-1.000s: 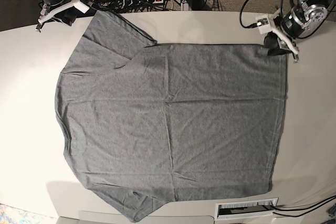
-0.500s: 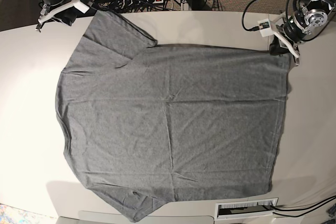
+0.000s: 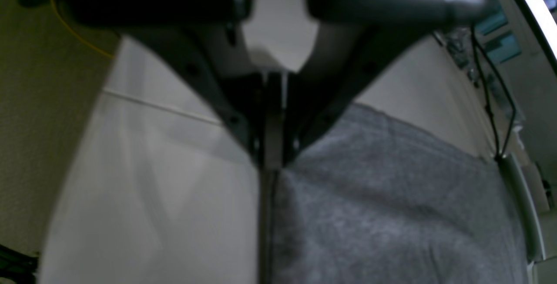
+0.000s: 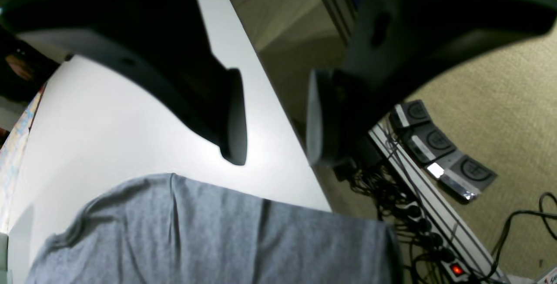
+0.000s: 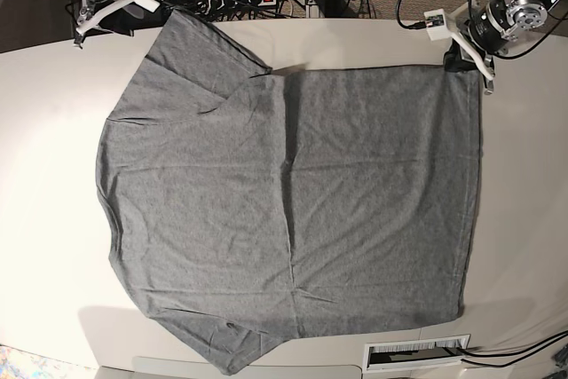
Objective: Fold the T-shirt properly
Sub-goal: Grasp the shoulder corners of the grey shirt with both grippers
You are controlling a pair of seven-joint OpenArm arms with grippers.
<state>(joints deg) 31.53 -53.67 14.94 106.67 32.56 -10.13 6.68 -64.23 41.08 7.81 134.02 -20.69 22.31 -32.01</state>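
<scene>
Left gripper (image 3: 270,162) clenched, jaws pressed together on the hem corner of the T-shirt (image 5: 293,210), which spreads flat across the table (image 5: 44,175) away from it. Right gripper (image 4: 272,118) released, jaws apart and empty, hovering just beyond the sleeve edge without touching the fabric.
</scene>
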